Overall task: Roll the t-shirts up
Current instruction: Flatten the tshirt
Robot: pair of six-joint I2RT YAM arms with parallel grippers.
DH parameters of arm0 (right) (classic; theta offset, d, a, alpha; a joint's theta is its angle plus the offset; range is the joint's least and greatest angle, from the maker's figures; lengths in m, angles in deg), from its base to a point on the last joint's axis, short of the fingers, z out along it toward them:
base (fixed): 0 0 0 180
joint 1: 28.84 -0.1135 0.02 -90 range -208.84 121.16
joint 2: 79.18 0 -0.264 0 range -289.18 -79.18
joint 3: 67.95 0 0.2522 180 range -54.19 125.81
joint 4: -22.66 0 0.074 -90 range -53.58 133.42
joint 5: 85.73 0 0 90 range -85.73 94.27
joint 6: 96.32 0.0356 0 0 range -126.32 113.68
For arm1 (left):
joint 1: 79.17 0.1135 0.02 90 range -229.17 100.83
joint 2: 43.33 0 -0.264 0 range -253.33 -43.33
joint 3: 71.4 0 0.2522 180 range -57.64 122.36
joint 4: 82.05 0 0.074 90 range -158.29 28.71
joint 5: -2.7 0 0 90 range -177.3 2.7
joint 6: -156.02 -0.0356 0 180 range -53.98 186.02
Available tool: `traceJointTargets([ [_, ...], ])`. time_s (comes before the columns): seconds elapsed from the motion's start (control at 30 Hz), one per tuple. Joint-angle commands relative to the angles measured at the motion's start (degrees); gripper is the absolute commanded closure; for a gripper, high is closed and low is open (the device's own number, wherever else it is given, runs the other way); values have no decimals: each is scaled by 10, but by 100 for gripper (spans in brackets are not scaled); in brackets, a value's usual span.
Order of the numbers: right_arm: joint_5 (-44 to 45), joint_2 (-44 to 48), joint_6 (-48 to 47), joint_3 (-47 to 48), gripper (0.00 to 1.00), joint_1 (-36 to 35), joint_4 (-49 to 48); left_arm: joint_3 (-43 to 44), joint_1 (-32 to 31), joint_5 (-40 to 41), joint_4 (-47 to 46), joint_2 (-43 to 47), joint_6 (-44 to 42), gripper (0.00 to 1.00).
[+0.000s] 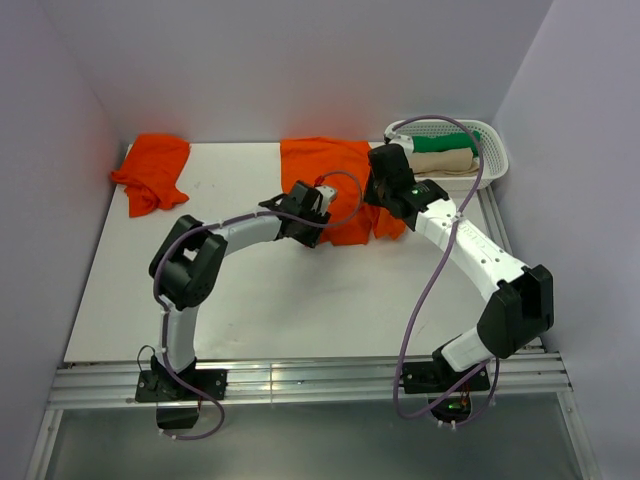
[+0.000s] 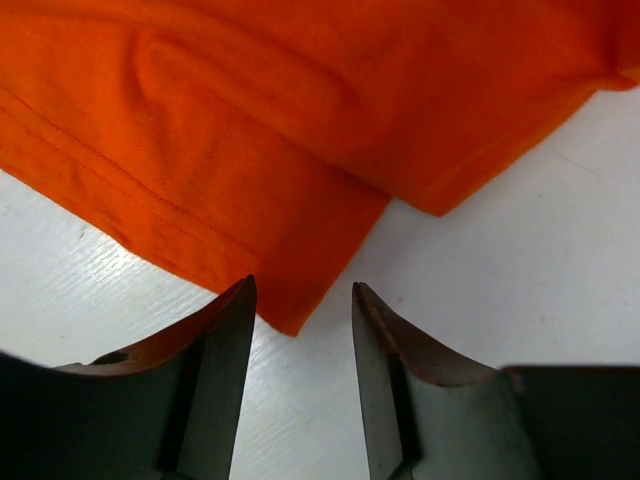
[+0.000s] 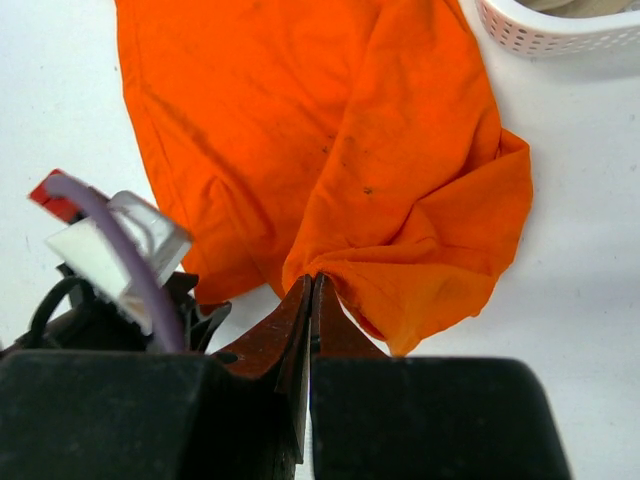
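The step in hand is seizing the orange t-shirt's near hem — left gripper jaws open at its corner. Right gripper jaws are closed, apparently pinching the hem; next, the left must close on cloth.

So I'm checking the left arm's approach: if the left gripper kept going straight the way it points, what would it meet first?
Probably the near hem corner of the spread orange t-shirt, lying just ahead of the open left gripper on the white table; height above the cloth is unclear.
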Motion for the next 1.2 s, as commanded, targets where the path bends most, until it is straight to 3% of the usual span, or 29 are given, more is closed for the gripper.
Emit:
traceJointTargets([
  [0.0, 15, 7, -1, 25, 100, -2, 2, 27, -5, 47, -15, -19, 22, 53],
  [0.23, 12, 10, -1, 23, 100, -2, 3, 8, -7, 56, -19, -21, 14, 57],
  [0.33, 12, 10, 1, 25, 100, -1, 5, 7, -7, 61, -17, -18, 13, 71],
  [0.37, 12, 12, 0, 25, 100, -1, 6, 8, -7, 63, -15, -18, 12, 82],
  [0.47, 14, 15, -1, 30, 100, -1, 11, 11, -3, 71, -5, -4, 7, 100],
  [0.7, 31, 23, -13, 64, 100, -1, 48, 32, 56, 78, 53, 121, -11, 100],
  [0.93, 44, 48, -28, 117, 100, -1, 92, 102, 205, 38, 145, 227, -37, 100],
  [1.17, 32, 111, -51, 130, 100, -11, 113, 86, 242, 41, 172, 360, -45, 100],
])
